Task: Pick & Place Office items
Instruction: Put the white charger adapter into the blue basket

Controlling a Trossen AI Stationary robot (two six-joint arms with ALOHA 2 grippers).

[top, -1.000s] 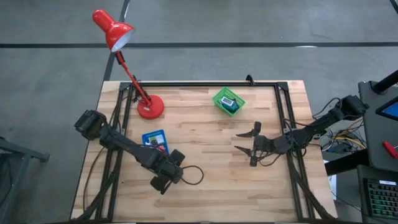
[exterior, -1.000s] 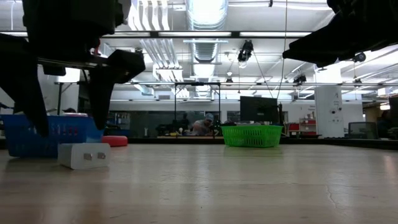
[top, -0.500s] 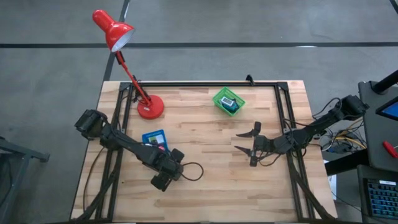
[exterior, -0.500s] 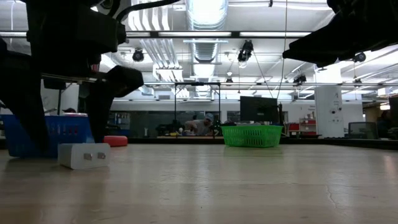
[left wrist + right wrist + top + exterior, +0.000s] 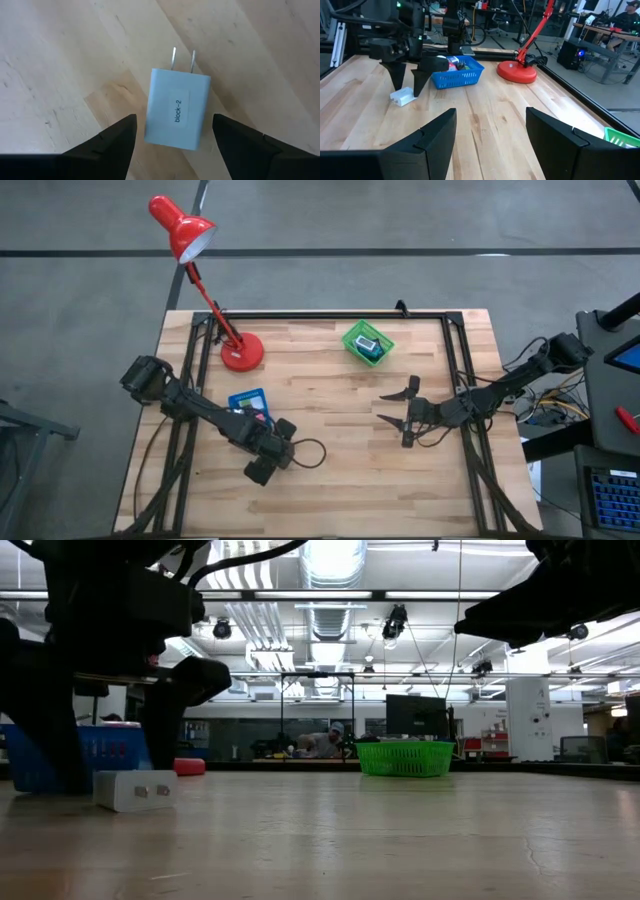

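Observation:
One office item, a white plug block (image 5: 176, 117) labelled "block-2", lies flat on the wood with its two prongs level; it also shows in the low view (image 5: 135, 790) and the right wrist view (image 5: 402, 96). My left gripper (image 5: 173, 117) is open and stands low over it, one finger on either side with a gap on both sides. In the high view my left gripper (image 5: 265, 460) hides the block. My right gripper (image 5: 400, 408) hovers open over the table's right middle (image 5: 491, 111), touching nothing. More items lie in the blue tray (image 5: 250, 402) and the green basket (image 5: 367, 342).
The blue tray (image 5: 90, 755) stands just behind the block, toward the far-left. The red desk lamp's base (image 5: 241, 353) sits near the far-left corner, and the green basket (image 5: 405, 757) near the far edge. Bare wood lies between the two arms. People sit in the room beyond the table.
My left gripper has come down over the white block, its open fingers now reaching nearly to the table on either side of it. The block has stayed where it was.

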